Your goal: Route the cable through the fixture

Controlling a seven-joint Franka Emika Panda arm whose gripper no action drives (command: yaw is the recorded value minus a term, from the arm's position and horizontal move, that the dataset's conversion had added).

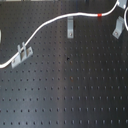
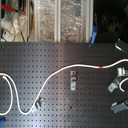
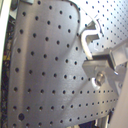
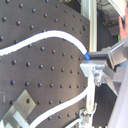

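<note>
At the left edge of the first exterior view the white cable starts low and passes just beside a metal clip at the middle left. It then climbs in a curve toward the upper middle, where it runs over the top of a second clip. Its red band sits at the upper right, near a third clip, and the cord leaves at the top right corner. All of this lies on a black perforated counter.

In the second exterior view the cable loops at the far left, dips to the lower left clip, and rises past the centre clip to the red band. The gripper sits at the right edge; whether its jaws are released or clenched cannot be told.
</note>
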